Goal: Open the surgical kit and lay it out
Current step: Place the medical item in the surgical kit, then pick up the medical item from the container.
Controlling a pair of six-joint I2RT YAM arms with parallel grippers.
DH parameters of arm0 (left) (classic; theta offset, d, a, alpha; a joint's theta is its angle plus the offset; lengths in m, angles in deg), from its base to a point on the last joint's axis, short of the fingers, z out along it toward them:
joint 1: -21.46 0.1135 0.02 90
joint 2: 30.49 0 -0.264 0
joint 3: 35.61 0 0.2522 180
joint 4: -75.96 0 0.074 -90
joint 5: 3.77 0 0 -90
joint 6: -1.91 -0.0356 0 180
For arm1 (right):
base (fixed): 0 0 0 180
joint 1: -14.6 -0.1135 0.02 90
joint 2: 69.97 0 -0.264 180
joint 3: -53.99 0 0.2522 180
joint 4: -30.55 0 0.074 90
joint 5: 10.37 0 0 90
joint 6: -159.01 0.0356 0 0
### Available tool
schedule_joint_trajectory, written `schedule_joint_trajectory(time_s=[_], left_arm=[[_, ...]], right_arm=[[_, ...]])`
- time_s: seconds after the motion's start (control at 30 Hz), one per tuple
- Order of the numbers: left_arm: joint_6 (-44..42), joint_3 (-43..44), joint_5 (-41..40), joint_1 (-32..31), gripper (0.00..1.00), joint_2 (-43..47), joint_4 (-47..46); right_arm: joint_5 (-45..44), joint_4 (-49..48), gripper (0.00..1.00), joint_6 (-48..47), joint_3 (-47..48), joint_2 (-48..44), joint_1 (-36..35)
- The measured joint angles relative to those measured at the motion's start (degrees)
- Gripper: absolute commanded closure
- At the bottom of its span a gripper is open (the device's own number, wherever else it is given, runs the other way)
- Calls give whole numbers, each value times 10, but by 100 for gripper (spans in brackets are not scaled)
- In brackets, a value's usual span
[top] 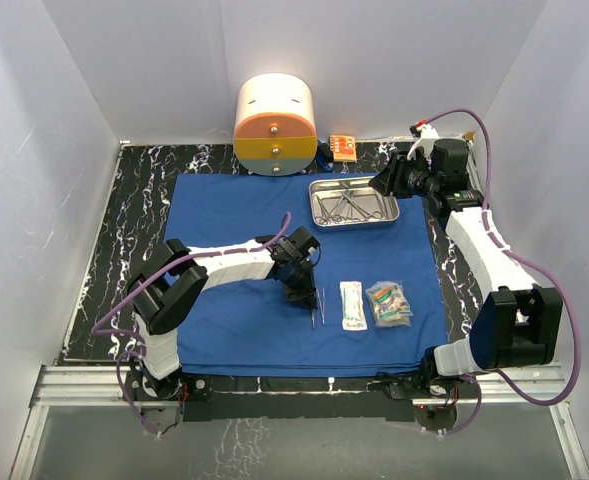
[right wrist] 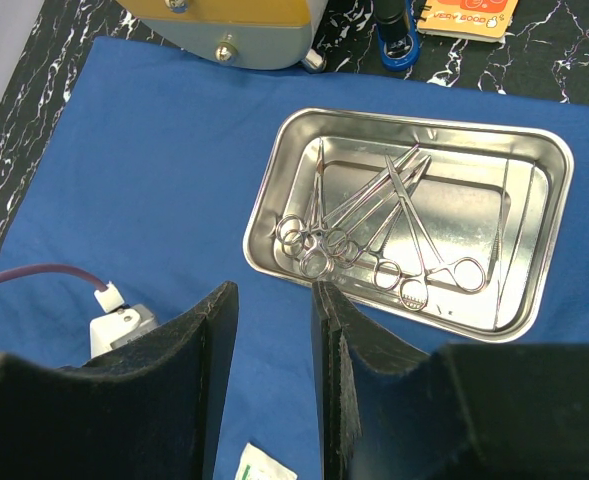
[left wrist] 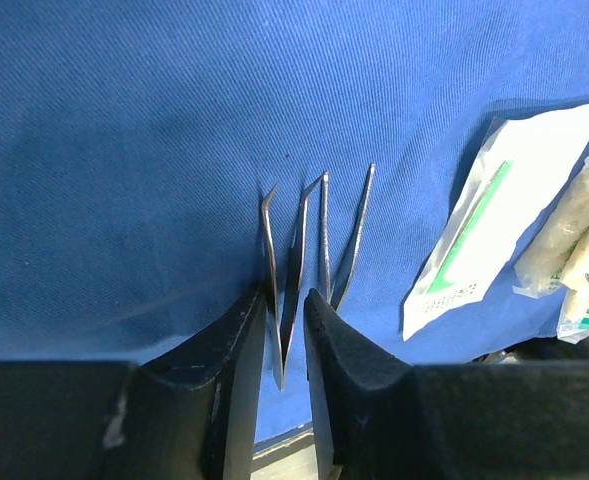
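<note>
The royal-blue cloth [top: 224, 215] lies spread flat over the table. On its far right stands the steel tray [top: 354, 224], also [right wrist: 549, 150], which holds several ring-handled scissors and forceps [right wrist: 374, 230]. Two tweezers [left wrist: 284, 260] [left wrist: 339, 240] lie side by side on the cloth, with one white packet and one clear bag [top: 352, 305] [top: 390, 304] to their right. My left gripper [left wrist: 285, 292] sits low over the curved tweezers, its fingers slightly apart on either side of them. My right gripper [right wrist: 274, 286] hovers open and empty above the tray's far right corner.
A round cream-and-orange drawer container [top: 274, 125] stands at the back past the cloth, with a small orange box [top: 342, 147] and a blue item [right wrist: 399, 45] beside it. White walls close in the black marbled table on three sides.
</note>
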State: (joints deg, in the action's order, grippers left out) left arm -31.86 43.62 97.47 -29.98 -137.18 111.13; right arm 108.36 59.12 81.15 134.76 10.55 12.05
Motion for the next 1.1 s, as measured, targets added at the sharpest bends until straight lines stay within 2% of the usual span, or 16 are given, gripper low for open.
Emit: schedule_joint_trajectory(time_s=[0.13,0.37,0.57,0.87,1.1], left_arm=[[0,0,1,0,75,0,0],[-3,-2,-1,0,61,9,7],[-26,-24,-10,8,55,56,29],[-87,-66,34,74,41,189,4],[-203,-22,49,138,30,230,0]], right_arm=[[0,0,66,0,0,0,0],[0,1,66,-15,0,0,0],[0,5,66,-46,1,2,0],[-9,24,66,-125,49,47,0],[-49,48,64,-195,100,132,-19]])
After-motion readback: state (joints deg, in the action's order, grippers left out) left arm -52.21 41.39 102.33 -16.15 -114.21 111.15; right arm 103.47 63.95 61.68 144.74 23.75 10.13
